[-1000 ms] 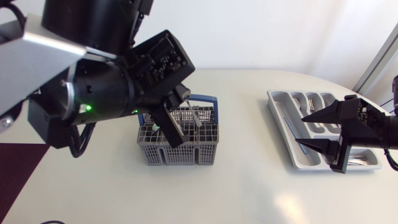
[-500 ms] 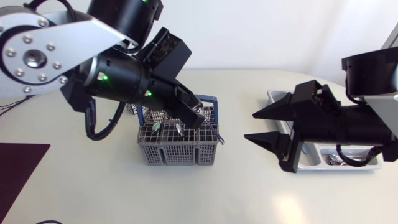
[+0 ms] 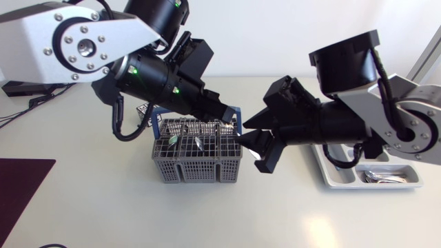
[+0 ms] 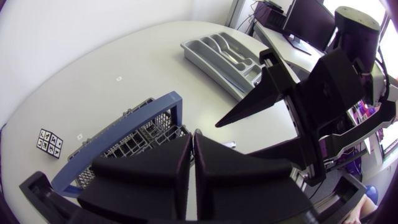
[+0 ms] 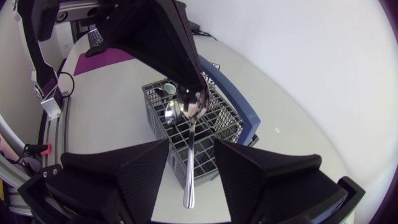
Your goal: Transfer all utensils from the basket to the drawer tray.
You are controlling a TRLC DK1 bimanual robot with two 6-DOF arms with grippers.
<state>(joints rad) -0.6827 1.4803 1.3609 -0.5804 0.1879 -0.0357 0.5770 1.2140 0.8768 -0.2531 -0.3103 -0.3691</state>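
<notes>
My left gripper [image 3: 227,118] hangs over the grey basket [image 3: 196,162] with the blue handle, shut on the bowl of a metal spoon [image 5: 189,168]. In the right wrist view, the spoon's handle reaches down from the left gripper [image 5: 193,93] into the gap of my right gripper [image 5: 189,144]. The right fingers stand open on either side of the handle, with space showing. In the head view, the right gripper [image 3: 249,134] meets the left one beside the basket's right rim. The left wrist view shows its fingers [image 4: 180,155] pressed together. The grey drawer tray [image 3: 344,176] lies partly under my right arm.
More utensils [image 3: 198,142] stand in the basket's compartments. A few utensils [image 3: 386,178] lie in the tray's near end. A small marker tag [image 3: 145,109] sits behind the basket. A dark purple mat [image 3: 17,186] covers the table's left corner.
My right arm swung from the tray across to the basket, and its fingers have narrowed around the spoon handle. My left arm lowered the spoon a little over the basket.
</notes>
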